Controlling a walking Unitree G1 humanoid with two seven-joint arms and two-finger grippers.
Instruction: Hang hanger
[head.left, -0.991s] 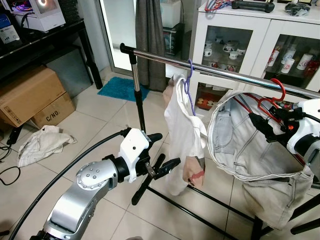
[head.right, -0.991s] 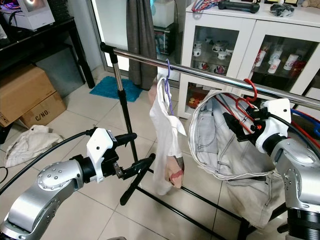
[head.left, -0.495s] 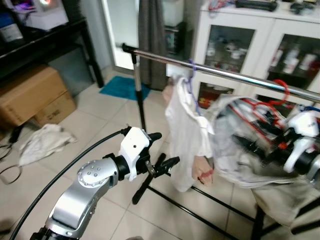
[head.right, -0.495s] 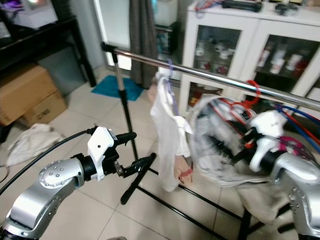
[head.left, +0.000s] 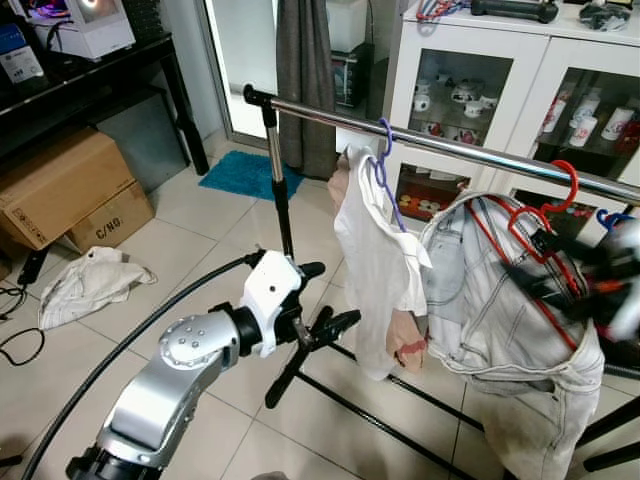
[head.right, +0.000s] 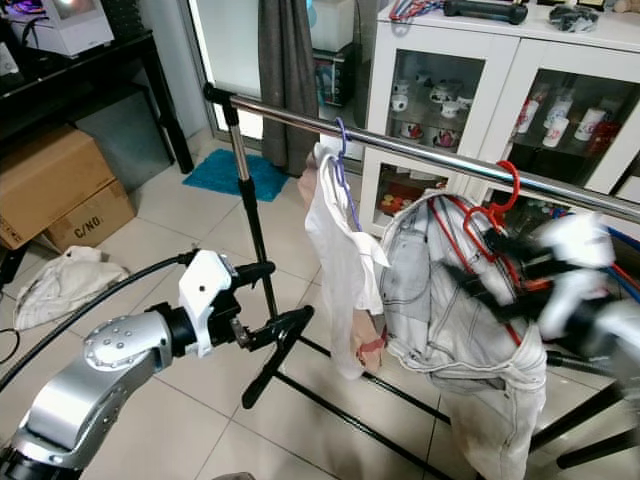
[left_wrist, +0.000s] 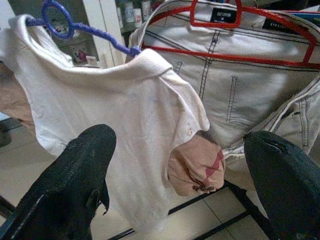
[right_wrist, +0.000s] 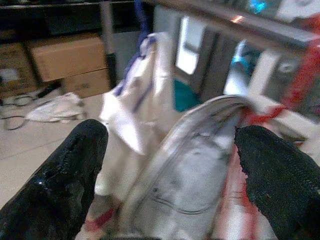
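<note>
A red hanger (head.left: 568, 190) hooks over the chrome rail (head.left: 450, 147), and light grey jeans (head.left: 500, 320) hang down from it. To their left a white shirt (head.left: 375, 260) hangs on a purple hanger (head.left: 381, 150). My right gripper (head.right: 490, 285) is blurred beside the jeans, just below the red hanger. In its wrist view the right gripper (right_wrist: 170, 132) is open, with nothing between the fingers. My left gripper (head.left: 338, 293) stands open low in front of the white shirt, apart from it. Its wrist view shows the shirt (left_wrist: 115, 100) and the red hanger (left_wrist: 235, 55).
The rack's black post and floor legs (head.left: 300, 365) stand just behind my left gripper. A white glass-front cabinet (head.left: 500, 70) is behind the rail. Cardboard boxes (head.left: 60, 190) and a crumpled cloth (head.left: 90, 280) lie on the tiled floor at left.
My right gripper has let go of the red hanger and moved a short way, staying close to it. The jeans have dropped from a spread bundle to hang straight. The left arm has barely moved.
</note>
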